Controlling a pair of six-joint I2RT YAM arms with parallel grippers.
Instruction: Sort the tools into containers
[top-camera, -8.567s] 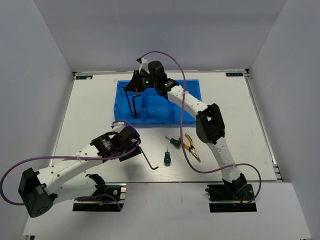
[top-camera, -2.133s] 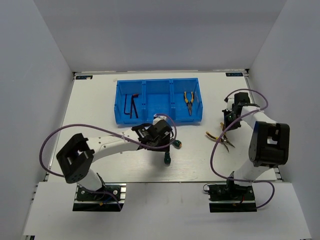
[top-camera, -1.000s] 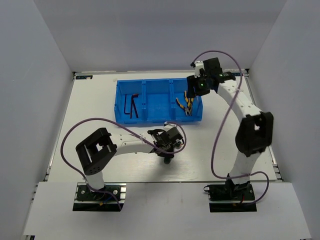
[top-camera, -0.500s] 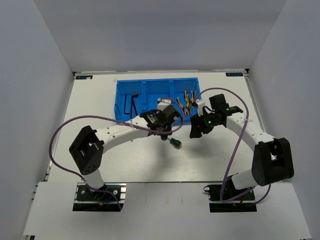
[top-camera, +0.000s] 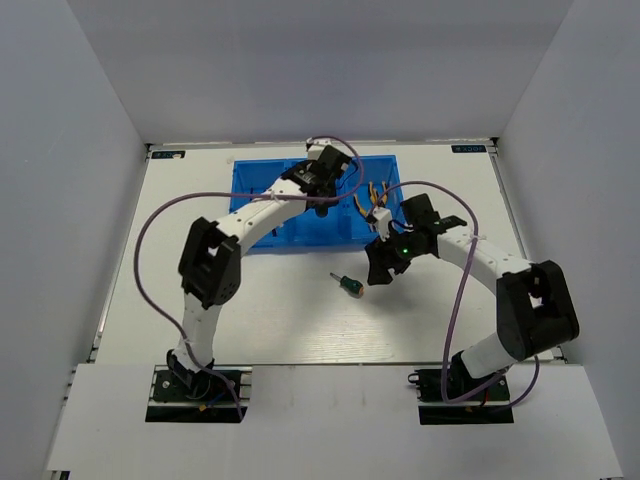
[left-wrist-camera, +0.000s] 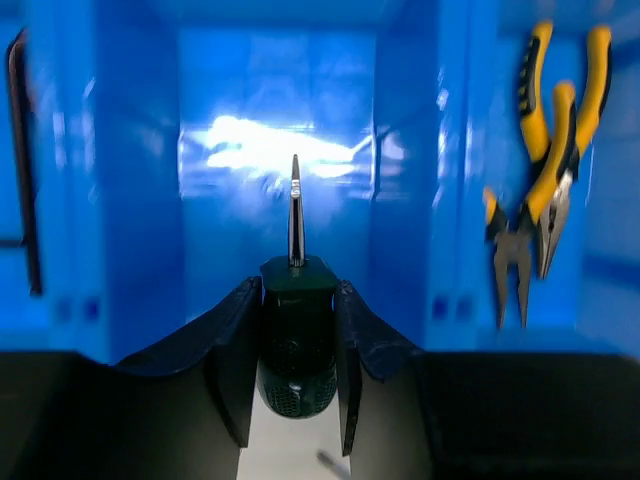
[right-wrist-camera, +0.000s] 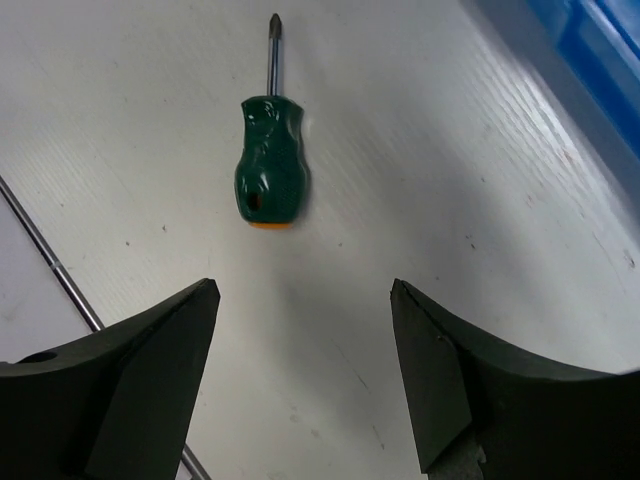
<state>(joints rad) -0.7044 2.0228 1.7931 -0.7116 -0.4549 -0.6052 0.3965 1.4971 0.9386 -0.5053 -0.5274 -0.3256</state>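
- Green-handled screwdriver (left-wrist-camera: 296, 352) is clamped in the left claw (left-wrist-camera: 295, 292), its tip out over the middle compartment of the blue bin tray (top-camera: 340, 238).
- Yellow-handled pliers (left-wrist-camera: 545, 170) are in the right compartment, and a dark hex key (left-wrist-camera: 25, 170) is in the left.
- Second green screwdriver (right-wrist-camera: 270, 165) lies on the white bench (right-wrist-camera: 420, 180), near the tray front.
- Right claw (right-wrist-camera: 302, 295) is spread open just above it, not touching.

No legible text on any surface
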